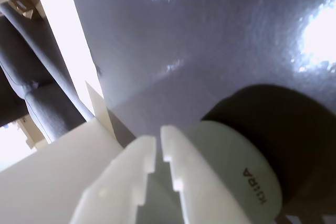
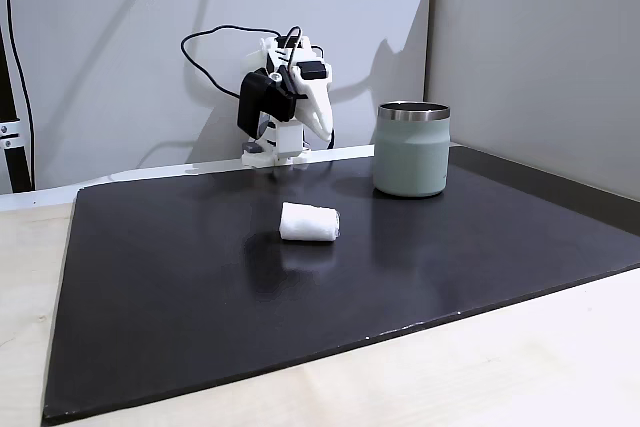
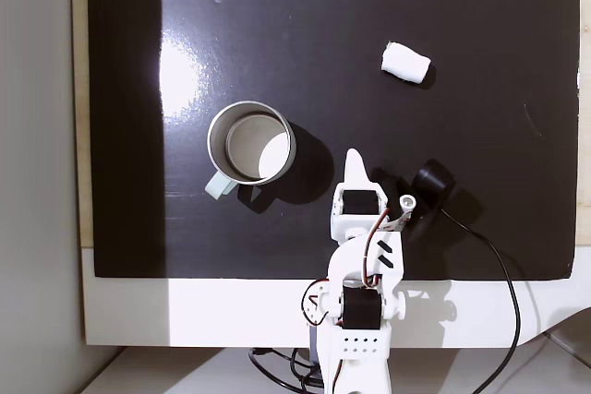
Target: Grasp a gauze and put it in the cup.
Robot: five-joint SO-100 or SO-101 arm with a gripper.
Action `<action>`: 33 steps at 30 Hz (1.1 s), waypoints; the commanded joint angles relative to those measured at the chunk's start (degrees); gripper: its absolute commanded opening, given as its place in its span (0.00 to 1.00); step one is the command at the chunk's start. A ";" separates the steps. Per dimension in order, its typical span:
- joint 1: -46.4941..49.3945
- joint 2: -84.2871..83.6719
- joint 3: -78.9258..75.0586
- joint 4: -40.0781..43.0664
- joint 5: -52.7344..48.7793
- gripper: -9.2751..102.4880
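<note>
Taking the cup point(image 2: 411, 150) as the landmark: it stands upright on the mat point(image 2: 200, 297), near the mat's back edge in a fixed view. The gauze point(image 2: 309, 222) lies on its side on the mat, left of the cup and nearer the camera, well apart from it. The arm point(image 2: 285, 107) sits folded behind and left of the cup, its base just off the mat's back edge.

In a fixed view from above, the cup point(image 3: 250, 143) stands left of the gripper point(image 3: 355, 168), apart from it; the gauze point(image 3: 405, 63) lies up and right of the cup.

In the wrist view, the cup point(image 1: 236, 169) lies just right of the gripper point(image 1: 157, 148).
</note>
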 commanded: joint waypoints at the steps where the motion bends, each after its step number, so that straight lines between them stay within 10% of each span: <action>1: 0.53 0.70 -0.97 0.35 -0.09 0.08; 33: 11.34 -70.14 -70.84 23.20 14.59 0.09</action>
